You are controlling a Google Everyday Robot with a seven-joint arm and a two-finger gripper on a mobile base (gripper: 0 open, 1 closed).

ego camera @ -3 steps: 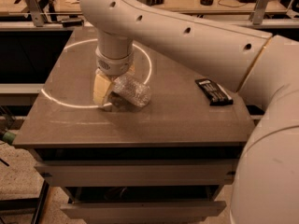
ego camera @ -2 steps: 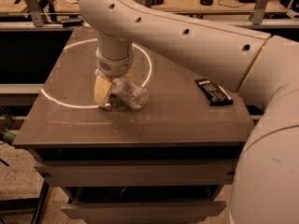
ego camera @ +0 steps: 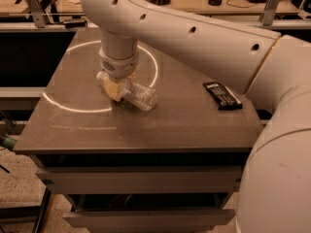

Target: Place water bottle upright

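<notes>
While gripper [ego camera: 115, 87] clamps its neck end, water bottle [ego camera: 139, 95] lies on table [ego camera: 170, 126].

The water bottle [ego camera: 140, 95] lies on its side on the worktop [ego camera: 165, 127], left of the middle, running from back left to front right. The gripper [ego camera: 115, 85] sits down on the bottle's back-left end, hanging from the arm [ego camera: 194, 38] that reaches in over the back-right corner. Bottle and gripper are in the front-right part of a ring [ego camera: 77, 109] marked on the worktop's left half. A flat packet [ego camera: 222, 95] lies near the right edge, well apart from the bottle. Two drawers [ego camera: 136, 181] sit one above the other below the front edge.
</notes>
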